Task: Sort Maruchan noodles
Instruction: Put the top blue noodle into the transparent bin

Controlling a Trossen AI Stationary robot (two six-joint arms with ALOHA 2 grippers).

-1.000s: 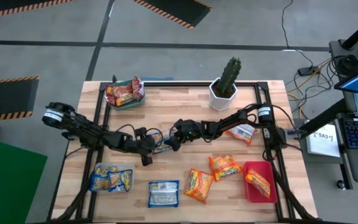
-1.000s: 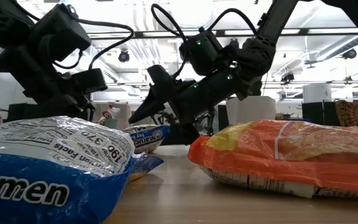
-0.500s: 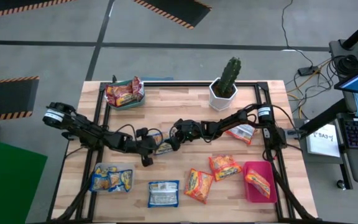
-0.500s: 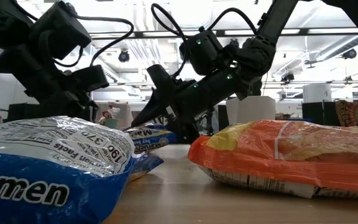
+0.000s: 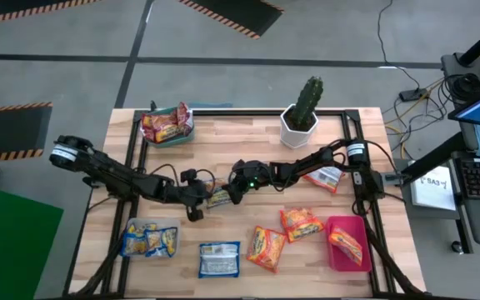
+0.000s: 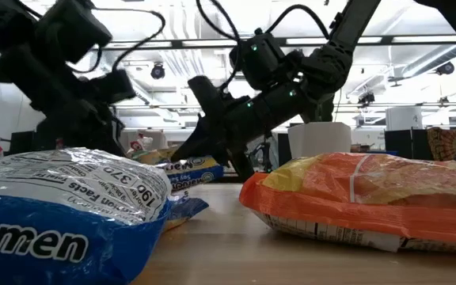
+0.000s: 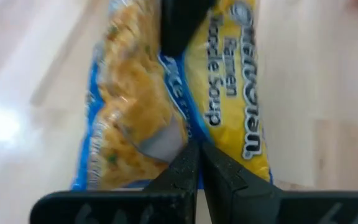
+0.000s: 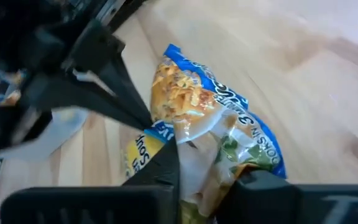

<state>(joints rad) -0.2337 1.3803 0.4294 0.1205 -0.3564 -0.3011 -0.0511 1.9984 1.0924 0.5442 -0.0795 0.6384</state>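
At table centre: both grippers meet on one blue-yellow packet (image 5: 218, 198), from opposite sides
Right gripper (image 5: 233, 192): fingers pinched narrow on the packet's near edge, the plastic bunched between them; in the right wrist view the packet (image 8: 210, 137) is crumpled against those fingertips (image 8: 166, 163)
Left gripper (image 5: 200, 197): jaws closed to a point on the packet's other end; in the left wrist view the two tips meet (image 7: 194, 158) on the wrapper (image 7: 229, 93)
Held packet: lifted at one side in the low view (image 6: 187, 168), between the two dark arms, just above the wooden table (image 5: 248, 142)
Left arm: reaches in from the table's left edge
Right arm: reaches in from the right edge, passing above a red-silver packet (image 5: 323, 177)
Clear tray (image 5: 150, 240): front left, holding blue-yellow packets
Loose blue packet (image 5: 220, 259): just beside that tray, flat on the wood
Orange packets: two loose ones, (image 5: 266, 247) and (image 5: 301, 223), lying near each other at the front
Pink tray (image 5: 333, 227): front right, one orange packet (image 5: 347, 245) inside
Green tray (image 5: 177, 137): back left, red-silver packets (image 5: 167, 125) piled in it
Cactus (image 5: 308, 100): upright in its white pot (image 5: 297, 129) at the back, well apart from the grippers
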